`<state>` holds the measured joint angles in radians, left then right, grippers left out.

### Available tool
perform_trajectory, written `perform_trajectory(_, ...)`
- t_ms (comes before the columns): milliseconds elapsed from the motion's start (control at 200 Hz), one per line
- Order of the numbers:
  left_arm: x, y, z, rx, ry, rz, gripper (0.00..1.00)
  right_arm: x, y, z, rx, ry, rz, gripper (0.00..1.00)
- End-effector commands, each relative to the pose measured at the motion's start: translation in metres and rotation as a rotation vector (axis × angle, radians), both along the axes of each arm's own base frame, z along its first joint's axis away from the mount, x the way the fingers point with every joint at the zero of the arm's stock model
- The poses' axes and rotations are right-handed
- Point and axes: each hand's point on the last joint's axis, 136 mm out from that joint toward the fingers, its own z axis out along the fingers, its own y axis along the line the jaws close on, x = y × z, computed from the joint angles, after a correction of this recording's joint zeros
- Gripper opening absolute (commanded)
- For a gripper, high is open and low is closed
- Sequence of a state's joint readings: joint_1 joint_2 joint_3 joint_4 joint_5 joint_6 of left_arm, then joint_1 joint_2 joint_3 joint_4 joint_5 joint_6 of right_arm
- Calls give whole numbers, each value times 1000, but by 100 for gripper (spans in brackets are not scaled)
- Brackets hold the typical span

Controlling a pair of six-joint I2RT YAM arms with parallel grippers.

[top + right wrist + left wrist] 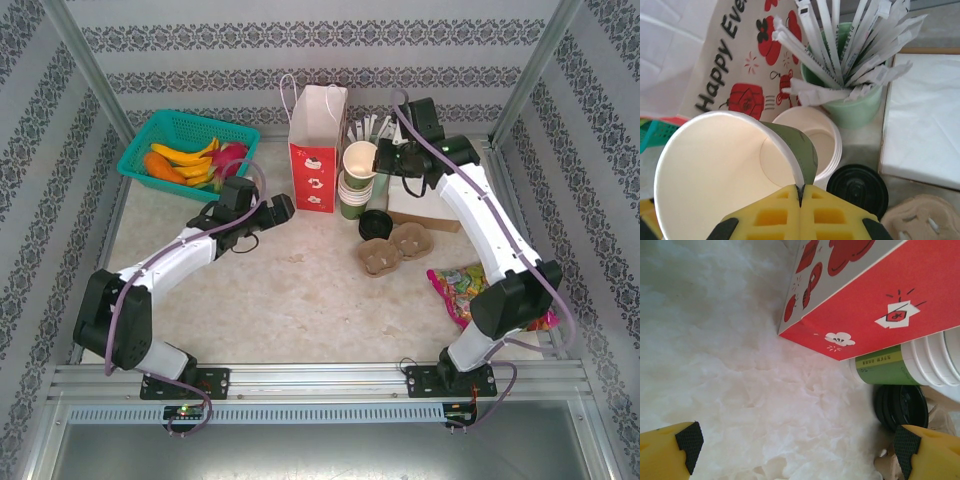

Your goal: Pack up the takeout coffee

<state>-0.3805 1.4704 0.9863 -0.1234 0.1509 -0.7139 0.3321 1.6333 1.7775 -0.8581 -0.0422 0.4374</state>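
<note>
The left gripper [275, 212] sits left of and nearer than the paper bag [317, 150], fingers apart and empty. The black lids [375, 223] lie right of the bag. The right gripper [801, 192] has its fingers clamped on the wall of the lidless paper cup [715, 165], which is tilted above the cup stack [815, 140] just right of the bag.

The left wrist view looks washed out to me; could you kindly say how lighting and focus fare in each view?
Left wrist: the marbled white table is softly lit, its texture still plain, while the red-and-white paper bag is crisp. Right wrist: the green-sided paper cup shows a bright, nearly featureless white inside. Top external: even light, only faint shadows on the table.
</note>
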Motion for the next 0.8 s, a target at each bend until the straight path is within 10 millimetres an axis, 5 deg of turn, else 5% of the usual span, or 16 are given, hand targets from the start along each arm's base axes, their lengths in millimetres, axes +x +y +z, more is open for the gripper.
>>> perform_trajectory(0, -2, 8, 24, -32, -46, 70, 99, -26, -6, 0, -52, 41, 11, 0)
perform_trajectory(180, -9, 12, 33, -65, -111, 80, 100, -56, 12, -5, -5, 87, 68, 0)
perform_trajectory(375, -19, 22, 45, 33, -76, 62, 99, -78, 31, -40, -48, 184, 121, 0)
perform_trajectory(794, -23, 27, 37, -25, -18, 128, 99, -82, 95, -113, -103, 231, 154, 0)
